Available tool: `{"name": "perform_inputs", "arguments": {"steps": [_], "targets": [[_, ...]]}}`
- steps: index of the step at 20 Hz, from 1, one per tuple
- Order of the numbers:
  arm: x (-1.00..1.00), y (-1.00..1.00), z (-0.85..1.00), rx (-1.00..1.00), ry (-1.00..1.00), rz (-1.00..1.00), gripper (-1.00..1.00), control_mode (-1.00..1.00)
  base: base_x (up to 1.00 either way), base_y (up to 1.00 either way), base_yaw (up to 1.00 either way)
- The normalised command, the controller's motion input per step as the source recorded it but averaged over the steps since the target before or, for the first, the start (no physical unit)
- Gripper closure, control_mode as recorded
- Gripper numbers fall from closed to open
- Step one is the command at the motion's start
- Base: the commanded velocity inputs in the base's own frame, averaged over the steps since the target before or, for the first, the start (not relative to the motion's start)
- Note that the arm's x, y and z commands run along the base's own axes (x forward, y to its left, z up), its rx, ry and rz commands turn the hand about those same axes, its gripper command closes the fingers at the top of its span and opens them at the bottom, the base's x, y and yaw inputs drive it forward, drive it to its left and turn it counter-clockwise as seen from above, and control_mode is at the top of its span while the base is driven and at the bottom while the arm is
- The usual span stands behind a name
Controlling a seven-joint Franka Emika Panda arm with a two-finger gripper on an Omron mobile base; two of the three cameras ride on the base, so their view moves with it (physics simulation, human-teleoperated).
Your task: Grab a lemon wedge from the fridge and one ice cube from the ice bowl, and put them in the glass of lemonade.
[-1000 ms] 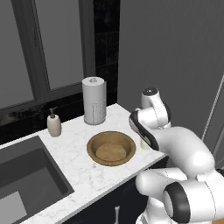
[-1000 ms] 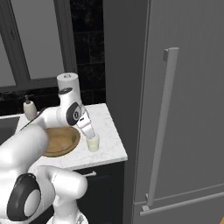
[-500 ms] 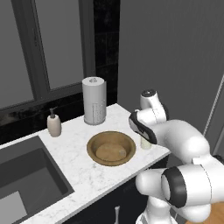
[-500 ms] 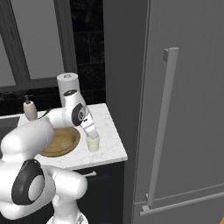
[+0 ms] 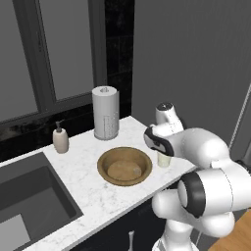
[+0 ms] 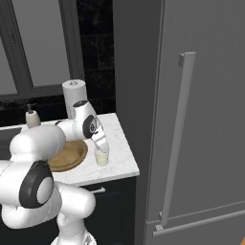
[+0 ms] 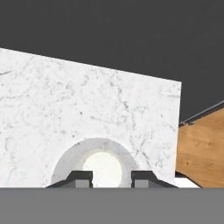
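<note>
Spanning sink to closed fridge, white marble counter; end effector narrowly parted, empty, over glass of lemonade.

Premises: a domestic kitchen, computer-rendered. A white marble worktop runs over dark base cabinets, with a dark sink basin set into it at 8 o'clock in the left base view. A tall matte grey fridge with a long vertical bar handle stands at 3 o'clock in the right base view. At 11 o'clock behind the worktop, a dark-framed window. On the worktop: a paper towel roll, a soap dispenser, a wooden bowl. Wood flooring lies beside the worktop edge.
</note>
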Motion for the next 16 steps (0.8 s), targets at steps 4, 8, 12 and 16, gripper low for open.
{"name": "perform_inputs", "arguments": {"steps": [4,8,12,16], "targets": [[0.14,-0.05,-0.15,0.0,0.0,0.0,1.0,-1.0,0.0,0.0,0.0],[0.16,-0.01,-0.15,0.0,0.0,0.0,1.0,-1.0,0.0,0.0,0.0],[0.19,0.0,-0.17,0.0,0.0,0.0,1.0,-1.0,0.0,0.0,0.0],[0.18,-0.01,-0.16,0.0,0.0,0.0,1.0,-1.0,0.0,0.0,0.0]]}}
